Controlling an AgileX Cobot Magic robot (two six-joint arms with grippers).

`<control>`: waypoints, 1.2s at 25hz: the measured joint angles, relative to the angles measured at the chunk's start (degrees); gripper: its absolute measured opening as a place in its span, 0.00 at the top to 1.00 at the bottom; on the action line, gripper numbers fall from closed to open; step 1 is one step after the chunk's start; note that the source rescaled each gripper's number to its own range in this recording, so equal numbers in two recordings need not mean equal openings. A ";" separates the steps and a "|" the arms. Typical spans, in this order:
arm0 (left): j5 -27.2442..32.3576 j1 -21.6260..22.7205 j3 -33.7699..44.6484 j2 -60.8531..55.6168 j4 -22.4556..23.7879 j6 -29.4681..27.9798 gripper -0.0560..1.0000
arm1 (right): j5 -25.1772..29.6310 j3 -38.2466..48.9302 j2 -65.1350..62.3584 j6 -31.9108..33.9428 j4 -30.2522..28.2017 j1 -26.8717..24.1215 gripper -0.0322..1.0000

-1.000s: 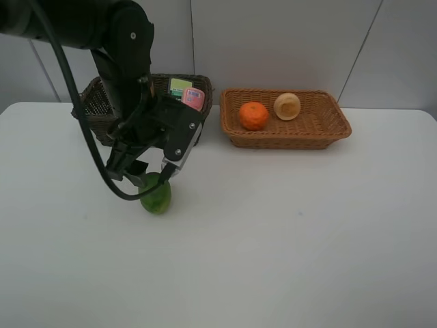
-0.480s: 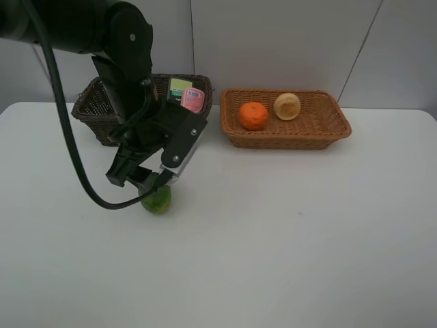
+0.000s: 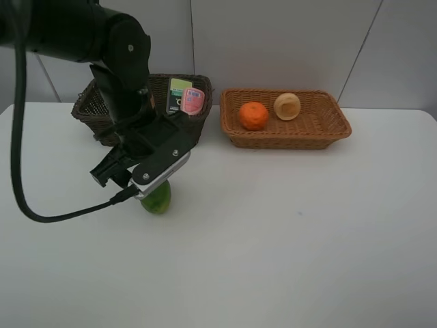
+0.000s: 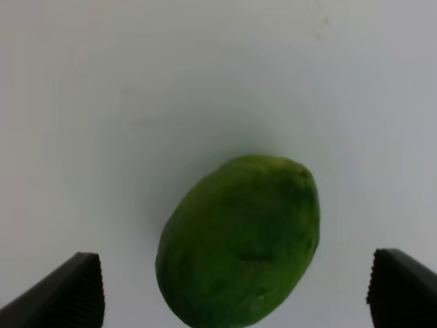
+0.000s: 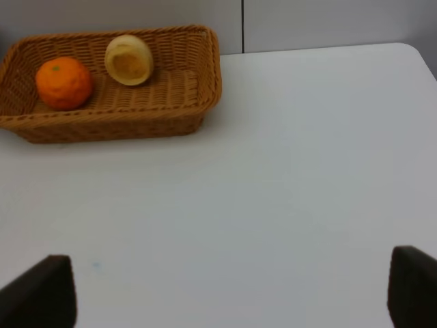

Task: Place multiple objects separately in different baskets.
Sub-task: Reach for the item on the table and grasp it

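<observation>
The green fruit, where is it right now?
The green fruit lies on the white table, on the left of the high view, in front of the dark basket. The left gripper hangs over it with fingers open on both sides.

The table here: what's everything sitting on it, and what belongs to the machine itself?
Green oval fruit: one, green, on the white table, under the left tool.
Orange: one, orange, in the light basket.
Pale round fruit: one, yellowish, in the light basket beside the orange.
Pink bottle: one, pink, in the dark basket.
Green-labelled bottle: one, in the dark basket.
Light basket: one, orange-tan, back centre-right.
Dark basket: one, dark brown, back left.
Table: one, white.
Left tool: black, open, over the green fruit.
Right tool: black, open, over bare table.
</observation>
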 joint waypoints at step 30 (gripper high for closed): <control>-5.55 1.15 0.12 7.13 1.24 2.24 0.00 | 0.00 0.00 0.00 0.00 0.00 0.00 0.03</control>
